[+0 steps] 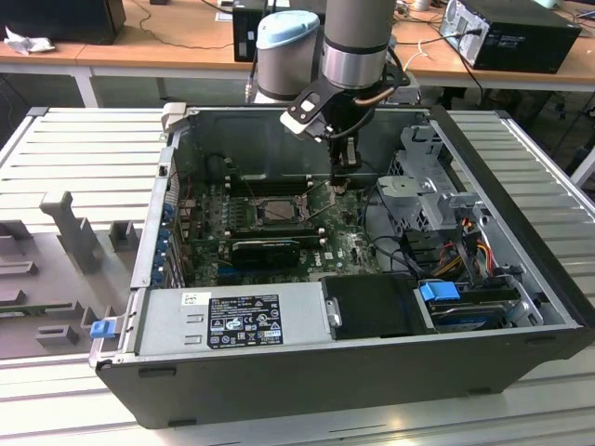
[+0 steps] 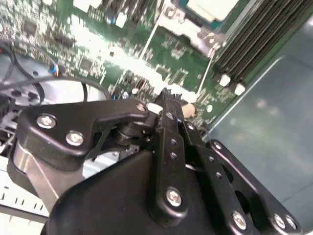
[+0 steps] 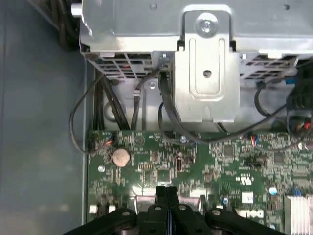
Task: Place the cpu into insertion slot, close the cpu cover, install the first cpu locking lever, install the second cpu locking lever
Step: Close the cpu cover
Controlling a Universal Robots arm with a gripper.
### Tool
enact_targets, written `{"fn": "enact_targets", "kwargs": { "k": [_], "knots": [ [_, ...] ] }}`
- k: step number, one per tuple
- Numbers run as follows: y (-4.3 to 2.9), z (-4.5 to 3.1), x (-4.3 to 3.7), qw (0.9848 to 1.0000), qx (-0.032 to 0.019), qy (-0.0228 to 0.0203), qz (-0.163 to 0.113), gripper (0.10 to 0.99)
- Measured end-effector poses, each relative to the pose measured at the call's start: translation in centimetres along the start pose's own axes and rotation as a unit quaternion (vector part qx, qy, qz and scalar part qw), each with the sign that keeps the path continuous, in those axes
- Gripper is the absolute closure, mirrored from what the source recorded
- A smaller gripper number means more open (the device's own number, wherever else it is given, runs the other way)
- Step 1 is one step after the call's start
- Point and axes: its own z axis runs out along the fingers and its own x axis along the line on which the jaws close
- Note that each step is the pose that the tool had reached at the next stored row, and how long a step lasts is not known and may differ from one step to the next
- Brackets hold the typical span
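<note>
Middle of the exterior view, the open computer case sits on the slatted table. On its green board the insertion slot lies left of centre. Upper right in the second wrist view, the cpu cover frames the cpu, which is seated inside. Lever work, I'd judge (a thin rod runs just beside the tips): push low and steadily so it can't spring off. The arm drops in from the top edge, wrist near vertical. The pincer is closed, fingers pressed together, just right of the slot.
</note>
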Motion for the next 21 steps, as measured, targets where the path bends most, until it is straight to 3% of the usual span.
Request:
{"fn": "enact_targets", "kwargs": {
  "k": [9, 13, 16, 18, 21],
  "knots": [
    [1.47, 0.82, -0.03, 1.0, 0.0015, 0.0, -0.004, 0.98],
    [1.44, 1.59, -0.12, 1.0, 0.0038, 0.0001, -0.004, 0.98],
    [1.14, 1.68, -0.15, 1.0, 0.0051, 0.0, -0.004, 0.98],
    [0.51, 1.71, -0.16, 1.0, 0.0056, 0.0001, -0.004, 0.98],
    [0.49, 1.71, -0.16, 1.0, 0.0057, 0.0, -0.004, 0.98]
  ]
}}
